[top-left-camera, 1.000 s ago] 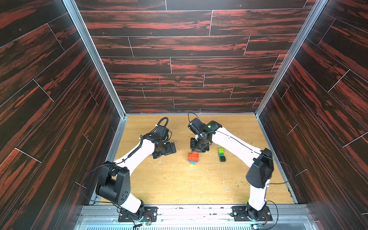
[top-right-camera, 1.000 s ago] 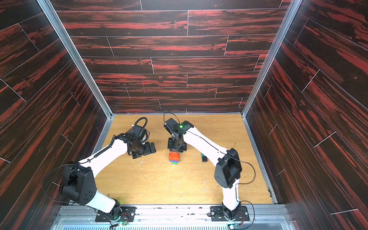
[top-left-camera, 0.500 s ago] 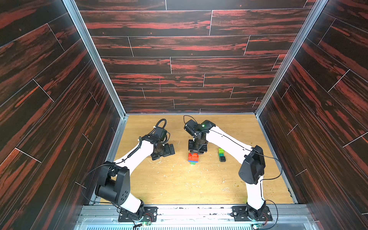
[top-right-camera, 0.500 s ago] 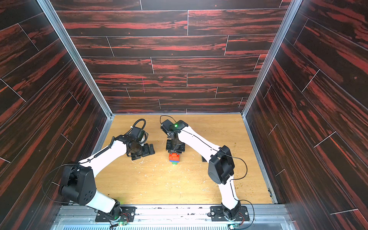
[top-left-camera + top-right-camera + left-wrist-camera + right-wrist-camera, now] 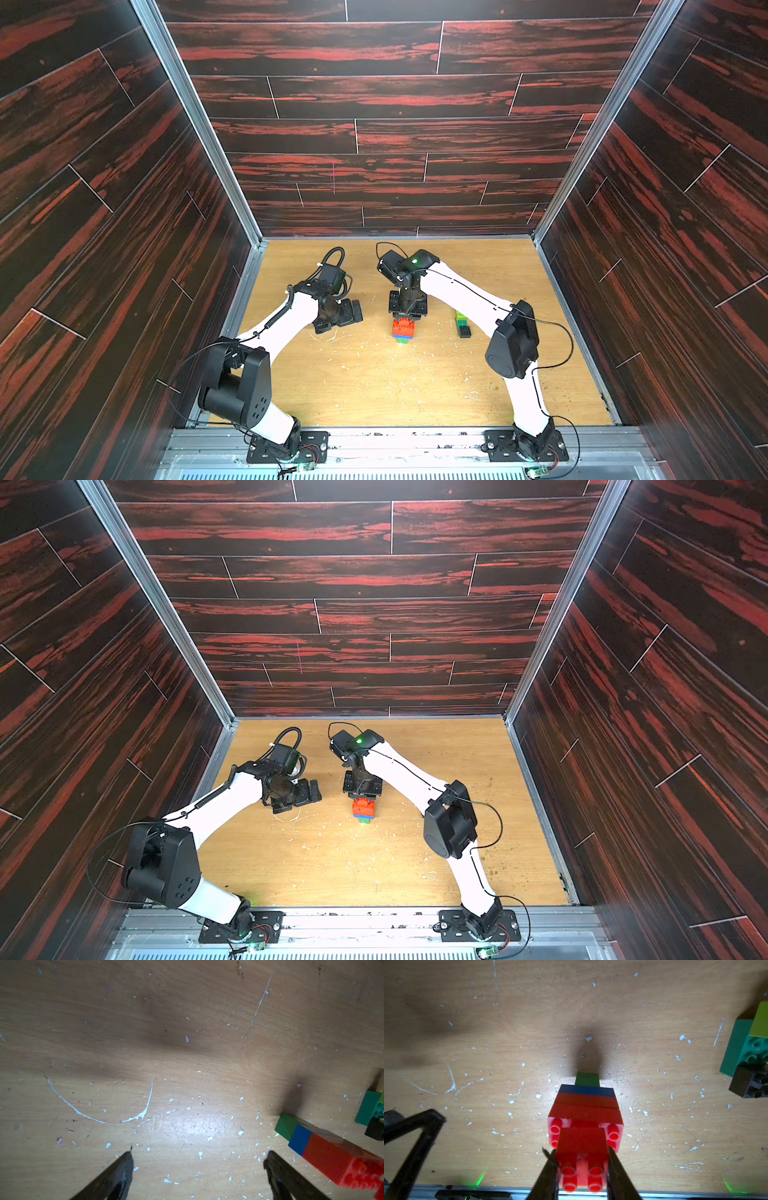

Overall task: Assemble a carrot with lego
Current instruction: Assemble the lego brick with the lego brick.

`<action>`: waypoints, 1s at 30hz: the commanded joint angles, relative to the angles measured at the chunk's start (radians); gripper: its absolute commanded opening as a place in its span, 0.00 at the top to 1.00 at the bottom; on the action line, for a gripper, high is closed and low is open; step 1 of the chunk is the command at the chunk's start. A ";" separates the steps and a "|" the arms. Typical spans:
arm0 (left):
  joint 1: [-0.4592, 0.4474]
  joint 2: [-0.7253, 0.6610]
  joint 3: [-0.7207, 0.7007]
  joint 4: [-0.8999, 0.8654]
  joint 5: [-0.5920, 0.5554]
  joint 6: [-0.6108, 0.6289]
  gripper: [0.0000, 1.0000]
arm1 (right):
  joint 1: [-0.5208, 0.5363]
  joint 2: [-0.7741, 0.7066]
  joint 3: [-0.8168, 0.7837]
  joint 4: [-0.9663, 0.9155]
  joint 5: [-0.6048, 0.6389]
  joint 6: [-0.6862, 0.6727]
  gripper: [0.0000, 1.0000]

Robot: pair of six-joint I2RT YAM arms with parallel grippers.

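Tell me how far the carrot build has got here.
Done: green, blue and red bricks form one stack. In hand: right gripper, jaws shut on a small red brick at its studded top. Remaining: teal, lime and black cluster lies apart; left gripper open, empty.

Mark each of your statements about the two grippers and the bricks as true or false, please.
1. The right gripper is shut on the top red brick of the stack. True.
2. The left gripper is closed on a brick. False: it is open and empty above the table.
3. The green brick is at the end of the stack farthest from the right gripper, next to the blue brick. True.
4. The teal, lime and black bricks are joined to the stack. False: they lie apart from it on the table.
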 commanded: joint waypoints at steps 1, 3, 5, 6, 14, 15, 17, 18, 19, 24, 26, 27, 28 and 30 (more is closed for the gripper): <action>0.012 -0.032 -0.010 -0.017 0.007 0.018 0.00 | 0.010 0.046 0.016 -0.033 0.015 0.021 0.83; 0.016 -0.033 -0.010 -0.018 0.007 0.021 0.00 | 0.010 0.046 0.012 -0.029 0.016 0.025 0.83; 0.021 -0.033 -0.012 -0.018 0.011 0.023 0.00 | 0.010 0.046 0.004 -0.021 0.015 0.027 0.83; 0.023 -0.032 -0.011 -0.018 0.010 0.023 0.00 | 0.010 0.047 0.002 -0.016 0.011 0.026 0.83; 0.030 -0.024 -0.009 -0.020 0.017 0.028 0.00 | 0.011 0.057 -0.014 -0.011 -0.006 0.026 0.83; 0.031 -0.023 -0.009 -0.020 0.017 0.028 0.00 | 0.011 0.057 -0.016 -0.011 -0.008 0.027 0.83; 0.032 -0.021 -0.008 -0.020 0.017 0.028 0.00 | 0.013 0.055 -0.019 -0.012 -0.008 0.025 0.84; 0.032 -0.018 -0.007 -0.019 0.016 0.028 0.00 | 0.014 0.057 -0.019 -0.011 -0.007 0.026 0.83; 0.032 -0.017 -0.006 -0.019 0.019 0.028 0.00 | 0.014 0.057 -0.019 -0.013 -0.010 0.024 0.83; 0.033 -0.011 -0.002 -0.020 0.020 0.029 0.00 | 0.020 0.059 -0.022 -0.016 -0.007 0.019 0.83; 0.033 -0.011 0.001 -0.020 0.020 0.029 0.00 | 0.023 0.057 -0.022 -0.017 -0.006 0.017 0.83; 0.034 -0.009 0.002 -0.020 0.020 0.029 0.00 | 0.023 0.057 -0.020 -0.021 -0.007 0.017 0.83; 0.034 -0.008 0.002 -0.022 0.021 0.029 0.00 | 0.025 0.056 -0.019 -0.024 -0.006 0.017 0.83; 0.034 -0.007 0.004 -0.021 0.021 0.029 0.00 | 0.025 0.054 -0.022 -0.027 -0.005 0.015 0.83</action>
